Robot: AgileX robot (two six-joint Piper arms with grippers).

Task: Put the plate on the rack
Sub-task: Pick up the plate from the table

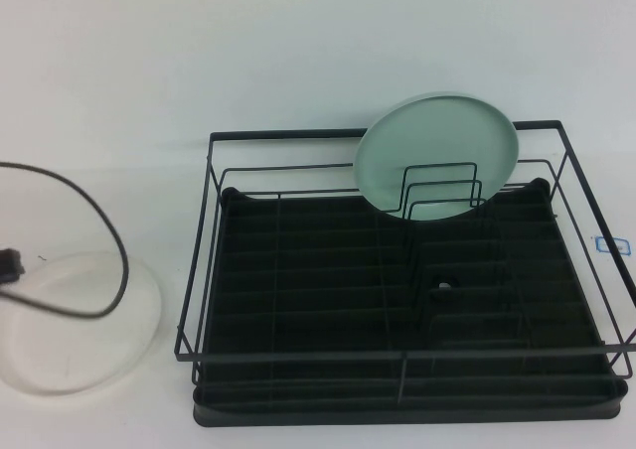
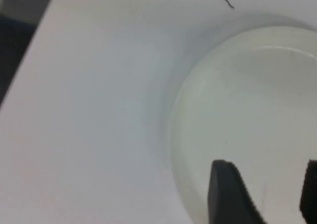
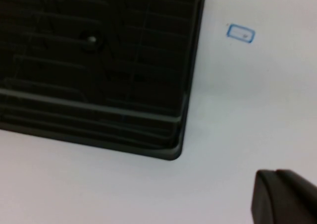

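One white plate lies flat on the white surface, at the robot's left, close beside the rack. A black cable loops across its far edge in the high view.

One black wire rack sits centre-right, ribbed drain tray beneath, upright wire dividers toward the far side. One pale green plate stands nearly upright in those dividers, leaning against the rack's far rail. Two plates in all: one white, one green.

Left gripper: over the left edge of the white plate. Two dark fingers show in the left wrist view, set apart with plate surface visible between them; open, holding nothing. Whether the tips touch the plate I cannot tell. A small dark fleck lies on the surface beyond the plate.

Right gripper: only one dark finger edge shows in the right wrist view, above bare surface just off the rack's near right corner. Its fingers are shut. One small blue-outlined label is stuck on the surface beside the rack's right side.
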